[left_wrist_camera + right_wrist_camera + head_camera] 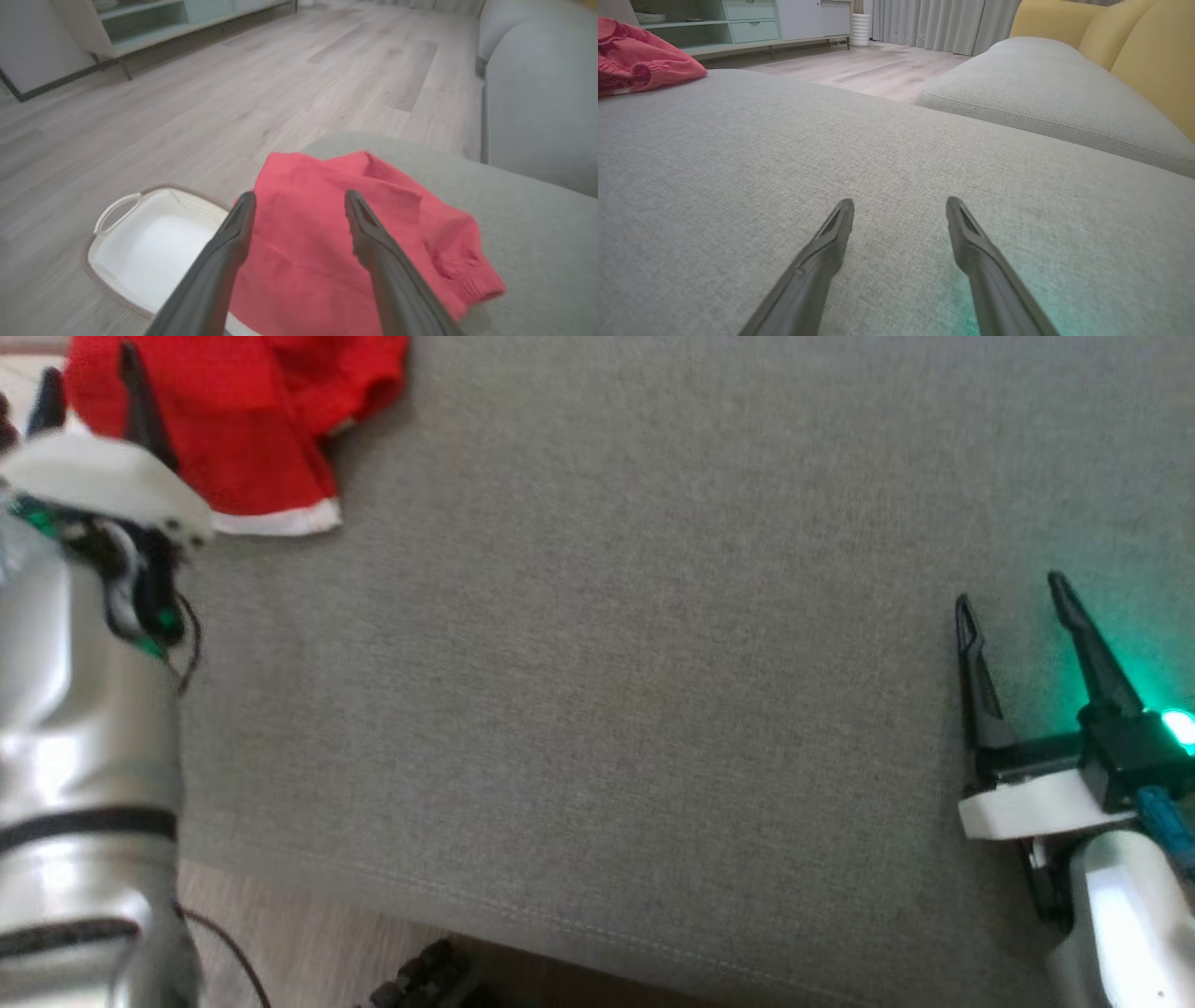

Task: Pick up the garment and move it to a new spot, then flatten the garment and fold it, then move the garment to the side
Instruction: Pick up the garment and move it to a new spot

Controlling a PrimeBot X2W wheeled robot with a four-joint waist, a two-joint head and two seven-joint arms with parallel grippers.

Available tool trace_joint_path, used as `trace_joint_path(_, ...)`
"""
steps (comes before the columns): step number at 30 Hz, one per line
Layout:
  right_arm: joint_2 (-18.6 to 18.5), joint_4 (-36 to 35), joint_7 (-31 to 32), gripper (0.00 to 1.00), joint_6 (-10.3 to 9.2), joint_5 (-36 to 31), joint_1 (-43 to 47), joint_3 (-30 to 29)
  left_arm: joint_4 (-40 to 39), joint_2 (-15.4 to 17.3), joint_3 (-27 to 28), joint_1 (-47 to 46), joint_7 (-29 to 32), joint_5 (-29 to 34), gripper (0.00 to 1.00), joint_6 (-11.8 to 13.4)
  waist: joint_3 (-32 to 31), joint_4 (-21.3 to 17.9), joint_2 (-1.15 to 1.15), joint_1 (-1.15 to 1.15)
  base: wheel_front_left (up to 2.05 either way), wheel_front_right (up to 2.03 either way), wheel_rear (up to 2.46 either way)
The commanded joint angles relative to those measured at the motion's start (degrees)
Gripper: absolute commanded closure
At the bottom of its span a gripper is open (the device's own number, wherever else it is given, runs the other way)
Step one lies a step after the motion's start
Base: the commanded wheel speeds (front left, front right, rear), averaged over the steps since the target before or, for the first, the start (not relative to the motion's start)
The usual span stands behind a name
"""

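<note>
The garment [252, 420] is a red piece with a white hem, lying bunched at the far left corner of the grey cushion [607, 663]. My left gripper [89, 392] is over its near left part and stands open. In the left wrist view the garment [317, 233] spreads beyond and between the open fingers of the left gripper [300, 196], with no cloth pinched. My right gripper [1013, 597] rests open low over bare cushion at the right, far from the garment. In the right wrist view the right gripper [900, 203] points across the cushion, and the garment [640, 60] shows far off at the upper left.
A white basket [149, 252] sits on the wooden floor [233, 93] just past the cushion's corner, beside the garment. A second grey cushion [1041, 88] and yellow backrests [1134, 46] lie to the right. A low cabinet [752, 28] stands across the room. Something dark [429, 980] lies on the floor by the near edge.
</note>
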Motion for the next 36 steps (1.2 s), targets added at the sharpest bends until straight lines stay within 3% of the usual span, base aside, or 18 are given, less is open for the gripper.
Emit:
trace_joint_path(1, -0.59, -1.74, 0.27, 0.0, 0.41, -0.36, -0.87, 1.92, 0.73, 3.88, 2.23, -1.31, 0.55, -0.25, 0.0, 0.45, 4.04, -1.75, 0.0, -0.02, 0.0, 0.0, 0.0)
trace_joint_path(4, -1.22, -3.9, 1.34, 0.0, 0.41, 0.1, -1.37, 3.06, 9.55, 5.13, 2.32, -6.69, 2.4, -0.32, 0.0, 1.81, 5.67, -3.43, 0.0, -0.02, 0.0, 0.0, 0.0)
trace_joint_path(6, -1.19, -4.8, 1.79, 0.0, 0.41, 0.35, -1.22, 3.26, 13.04, 5.71, 1.77, -8.19, 3.25, -0.1, 0.0, 1.44, 6.05, -4.21, 0.0, -0.02, 0.0, 0.0, 0.0)
trace_joint_path(7, -1.16, -5.11, 1.94, 0.0, 0.41, 0.44, -1.08, 3.37, 14.55, 5.9, 1.52, -8.77, 3.58, -0.07, 0.51, 1.04, 6.13, -4.55, 0.0, -0.02, 0.0, 0.0, 0.0)
trace_joint_path(8, -1.04, -5.3, 2.04, 0.0, 0.41, 0.56, -0.96, 3.34, 15.64, 6.13, 1.22, -9.28, 3.3, 0.01, 0.86, 0.48, 6.1, -4.88, 0.0, -0.02, 0.0, 0.0, 0.0)
trace_joint_path(9, -0.92, -5.39, 2.07, 0.0, 0.41, 0.68, -0.83, 3.28, 16.69, 6.38, 0.78, -9.67, 3.08, 0.21, 1.0, -0.18, 5.98, -5.16, 0.0, -0.02, 0.0, 0.0, 0.0)
trace_joint_path(17, 1.18, -2.1, 0.55, 0.0, 0.41, 1.81, 0.22, 2.61, 18.79, 6.71, -3.15, -12.97, 0.24, 1.26, 1.0, -7.15, -0.42, -6.67, 0.0, -0.02, 0.0, 0.0, 0.0)
trace_joint_path(23, 3.12, 2.18, -0.64, 0.0, 0.41, 3.43, 1.43, 3.57, 13.97, 3.48, -9.32, -14.47, 3.35, 0.56, 1.0, -9.47, -8.27, -8.02, 0.0, -0.02, 0.0, 0.0, 0.0)
trace_joint_path(25, 3.43, 3.29, -0.79, 0.0, 0.41, 4.1, 2.01, 4.14, 9.82, 1.85, -14.03, -13.45, 5.94, -1.37, 1.0, -9.51, -10.69, -8.83, 0.0, -0.02, 0.0, 0.0, 0.0)
trace_joint_path(29, 3.62, 3.94, -0.88, 0.0, 0.41, 5.69, 2.74, 5.42, 0.63, 1.57, -21.25, -10.34, 11.22, -6.89, 1.0, -9.53, -13.69, -10.32, 0.0, -0.02, 0.0, 0.0, 0.0)
trace_joint_path(33, 3.65, 3.41, -0.9, 0.0, 0.41, 8.98, 4.03, 7.6, -16.74, 4.42, -29.06, -4.21, 21.37, -17.3, 1.0, -9.54, -16.05, -12.92, 0.0, -0.02, 0.0, 0.0, 0.0)
trace_joint_path(36, 3.66, 2.89, -0.9, 0.0, 0.41, 10.44, 4.51, 8.58, -30.29, 7.24, -31.7, 0.75, 29.23, -24.49, 1.0, -9.55, -16.42, -15.41, 0.0, -0.02, 0.0, 0.0, 0.0)
